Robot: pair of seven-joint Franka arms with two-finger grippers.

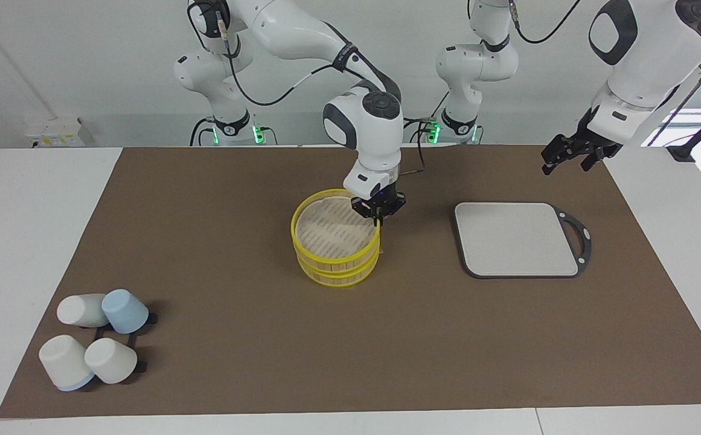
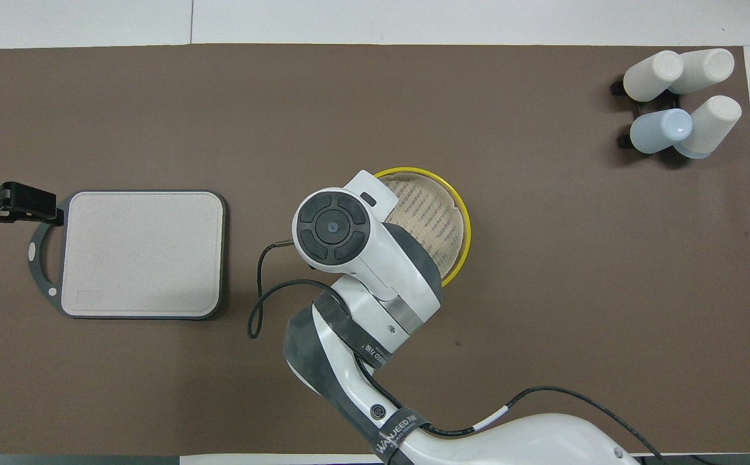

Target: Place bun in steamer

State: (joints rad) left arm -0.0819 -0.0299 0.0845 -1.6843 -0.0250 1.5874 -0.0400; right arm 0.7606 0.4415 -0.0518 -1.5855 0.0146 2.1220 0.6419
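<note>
Your right gripper pinches the steamer rim at its 2 o'clock, fingers narrow; bun not visible; left gripper waits over the grey board's 1 o'clock corner.

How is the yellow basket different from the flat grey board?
The steamer is round, tall and stacked in two yellow-rimmed tiers; the cutting board is flat, squarish and grey with a black handle. The right gripper is at the steamer's rim; nothing touches the board. Both sit on the brown mat.
</note>
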